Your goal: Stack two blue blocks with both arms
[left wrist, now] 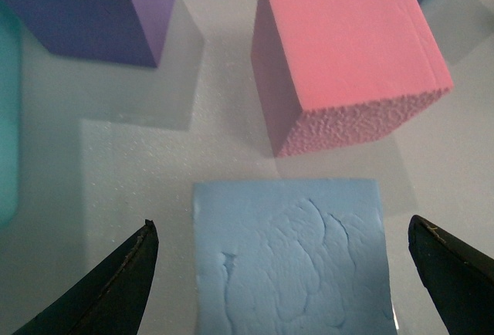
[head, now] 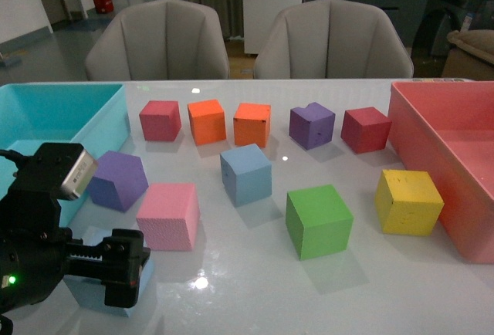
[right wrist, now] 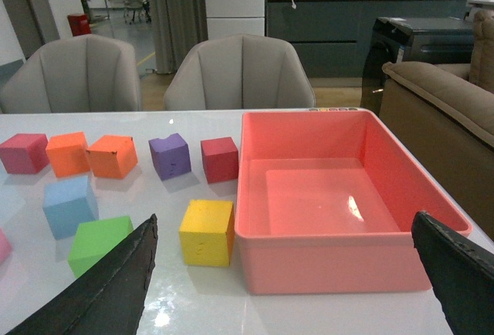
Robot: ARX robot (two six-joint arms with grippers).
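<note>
Front view: the left gripper (head: 127, 273) hangs low at the near left corner of the table (head: 255, 289), over the near blue block (head: 86, 292), which its black body largely hides. How far its jaws stand apart cannot be told here. The far blue block (head: 245, 173) sits mid-table, well apart, with a pink cube (head: 168, 215) between the two. A purple cube (head: 116, 181) lies just beside the turquoise bin (head: 46, 111).

Left wrist view: the fingers (left wrist: 116, 289) are spread wide, one on each side of the near blue block (left wrist: 289, 258), with bare table showing on both sides (no contact). The pink cube (left wrist: 347, 49) lies close beyond it.

Right wrist view: the right gripper (right wrist: 285, 215) is splayed wide and holds nothing, facing a red bin (right wrist: 332, 262). The far blue block (right wrist: 69, 205) rests beyond a green cube (right wrist: 99, 242), with a yellow cube (right wrist: 207, 231) against the bin.
</note>
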